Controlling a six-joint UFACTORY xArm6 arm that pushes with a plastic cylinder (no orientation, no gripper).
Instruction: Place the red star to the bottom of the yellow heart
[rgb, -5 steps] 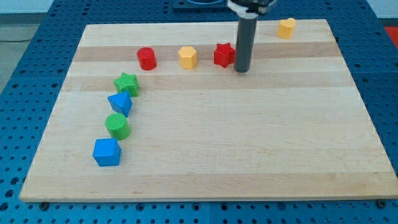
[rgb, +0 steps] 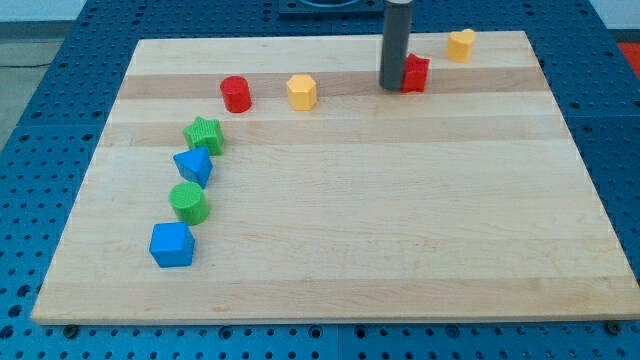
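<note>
Toward the frame's upper right, my tip (rgb: 394, 88) has shoved the red star (rgb: 416, 73) rightward, nearer the yellow heart (rgb: 461, 45); no fingers exist to clench.

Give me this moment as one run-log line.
my tip: against red star's left side | red star: lower left of yellow heart, apart | placement: not done

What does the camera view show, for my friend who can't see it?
My tip touches the red star's left side near the view's top, with the yellow heart up and to its right. Six other blocks sit on the wooden board's left half.
</note>
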